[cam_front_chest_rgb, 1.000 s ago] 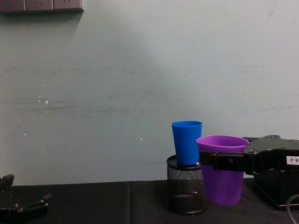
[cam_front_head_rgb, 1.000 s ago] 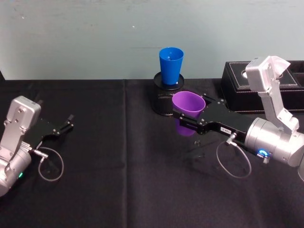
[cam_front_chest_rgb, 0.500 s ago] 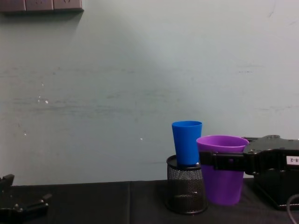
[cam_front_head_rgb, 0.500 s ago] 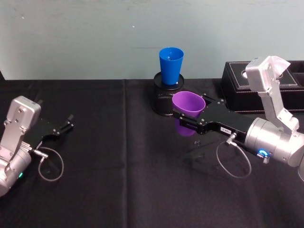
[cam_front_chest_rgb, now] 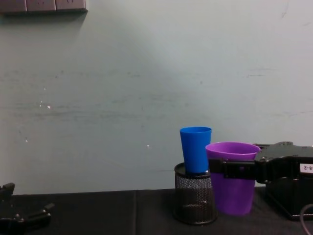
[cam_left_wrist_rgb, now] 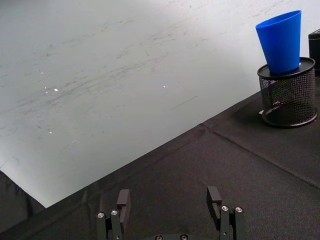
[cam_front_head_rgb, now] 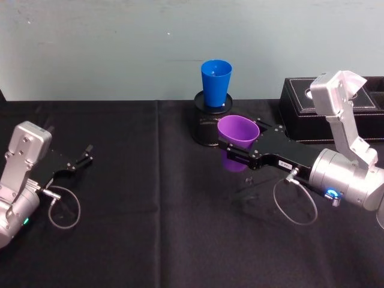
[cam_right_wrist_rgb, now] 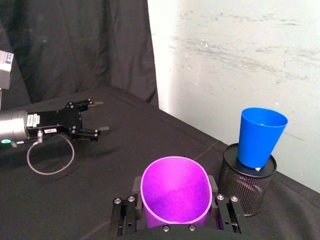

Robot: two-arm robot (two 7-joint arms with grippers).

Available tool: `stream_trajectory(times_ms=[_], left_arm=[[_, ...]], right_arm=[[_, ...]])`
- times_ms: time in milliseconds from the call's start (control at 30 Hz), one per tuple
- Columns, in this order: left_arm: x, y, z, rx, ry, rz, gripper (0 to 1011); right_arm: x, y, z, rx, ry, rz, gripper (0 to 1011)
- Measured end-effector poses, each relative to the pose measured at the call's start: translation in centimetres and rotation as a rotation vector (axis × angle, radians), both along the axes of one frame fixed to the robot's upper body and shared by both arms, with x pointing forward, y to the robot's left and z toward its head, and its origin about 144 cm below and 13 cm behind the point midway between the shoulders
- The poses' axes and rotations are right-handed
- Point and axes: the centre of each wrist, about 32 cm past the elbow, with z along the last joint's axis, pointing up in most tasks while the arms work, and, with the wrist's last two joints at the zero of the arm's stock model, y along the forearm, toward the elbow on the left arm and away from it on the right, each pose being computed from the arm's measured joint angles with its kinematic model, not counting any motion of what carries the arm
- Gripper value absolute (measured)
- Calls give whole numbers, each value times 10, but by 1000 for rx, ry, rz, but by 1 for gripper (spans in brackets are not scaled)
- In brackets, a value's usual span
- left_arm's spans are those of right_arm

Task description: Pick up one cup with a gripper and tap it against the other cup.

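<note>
Purple cup (cam_front_head_rgb: 238, 129) sits upright in the right gripper (cam_front_head_rgb: 235, 150), whose black fingers are clamped on its sides just under the rim; its open mouth shows between them in the right wrist view. It is near the middle of the black cloth (cam_front_head_rgb: 150, 210), just beside the mesh holder (cam_front_head_rgb: 207, 129) on the robot's right, and I cannot tell whether its base rests on the cloth or hangs just above it. Blue cup (cam_front_head_rgb: 215, 81) stands upright on top of the upturned holder, with a small gap between it and the purple rim. Behind the right arm lies a black box (cam_front_head_rgb: 300, 102). Left gripper (cam_front_head_rgb: 84, 157) rests low at the left edge, well apart from both cups, fingers spread.
</note>
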Motion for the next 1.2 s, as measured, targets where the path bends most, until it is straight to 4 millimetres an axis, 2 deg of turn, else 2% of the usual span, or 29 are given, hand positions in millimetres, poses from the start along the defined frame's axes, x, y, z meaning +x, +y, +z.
stream_trajectory(times_ms=[733, 967, 1200], left_arm=[[0, 0, 0, 0, 0, 0, 1000], [0, 0, 0, 0, 0, 0, 1000], [0, 0, 0, 0, 0, 0, 1000]], right_arm=[[1, 1, -1, 0, -2, 4, 720], [11, 6, -7, 13, -9, 9, 720], [33, 12, -16, 37, -4, -11, 720]])
